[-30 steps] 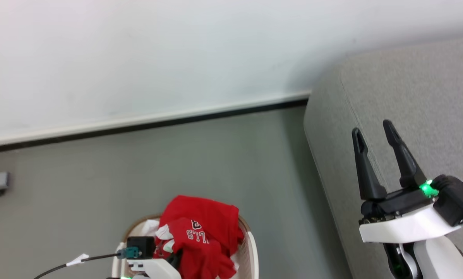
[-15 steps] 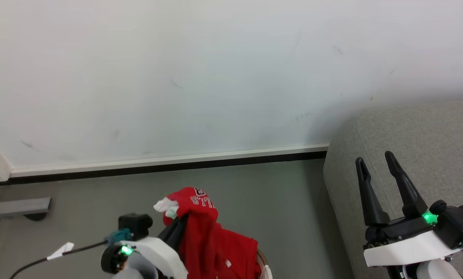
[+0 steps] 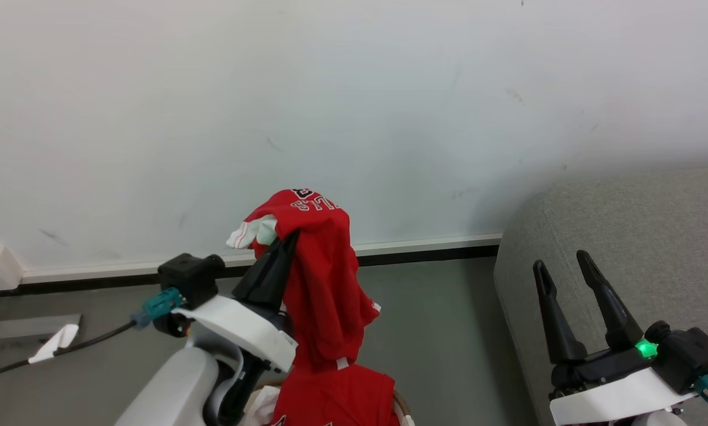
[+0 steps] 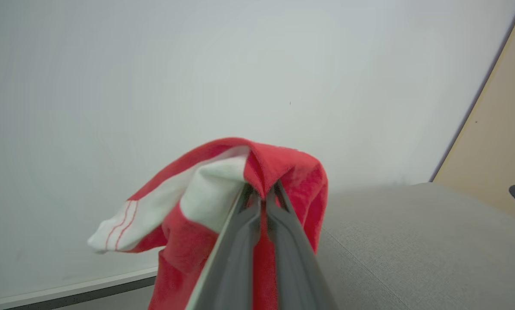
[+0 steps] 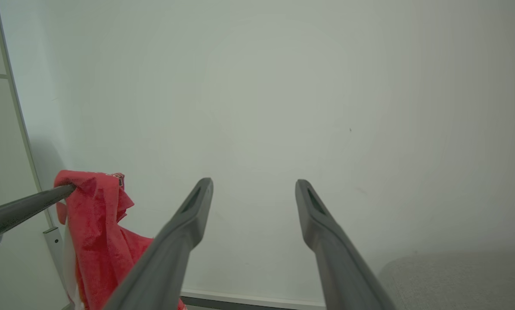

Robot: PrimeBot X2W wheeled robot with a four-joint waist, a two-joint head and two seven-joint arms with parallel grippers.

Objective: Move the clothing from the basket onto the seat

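The left gripper (image 3: pixel 289 238) has its fingers pinched shut on a fold of a red jersey (image 3: pixel 324 278). The jersey hangs limp below the tips, and a white striped sleeve end (image 4: pixel 124 224) flops off to one side. The hem reaches down to the basket (image 3: pixel 399 408), where more red clothing (image 3: pixel 336 396) lies beneath the fingers. I cannot tell whether the two touch. The right gripper (image 3: pixel 560 260) has its fingers apart and empty, over the edge of the seat (image 3: pixel 626 225).

The cloth looks light, soft and floppy. Crushing is no worry, but a thin pinch could slip, and the trailing length may swing or snag on the rim. A bunched fold near the middle, as held now, seems the best hold. The jersey should be carried high enough to clear the seat's edge.
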